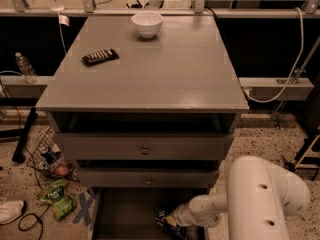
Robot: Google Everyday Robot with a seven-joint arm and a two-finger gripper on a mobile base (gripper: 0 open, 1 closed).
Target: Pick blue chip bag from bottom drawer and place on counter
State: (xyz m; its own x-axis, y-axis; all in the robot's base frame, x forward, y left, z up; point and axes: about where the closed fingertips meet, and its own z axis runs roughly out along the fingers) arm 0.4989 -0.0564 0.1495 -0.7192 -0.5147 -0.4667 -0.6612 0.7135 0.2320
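Observation:
The bottom drawer (125,215) is pulled out below the cabinet, its dark interior showing. The blue chip bag (161,214), dark and crinkled with white lettering, lies at the drawer's right side. My gripper (173,224) reaches down into the drawer from the right at the end of the white arm (260,199), right against the bag's upper right part. The bag's upper right part is hidden by it. The counter (160,74) is the broad grey top of the cabinet.
A white bowl (147,24) stands at the counter's back and a black remote (100,57) lies on its left. Two knobbed drawers (144,147) are partly out above the bottom one. On the floor to the left are a green snack bag (56,198), cables and a shoe (10,210).

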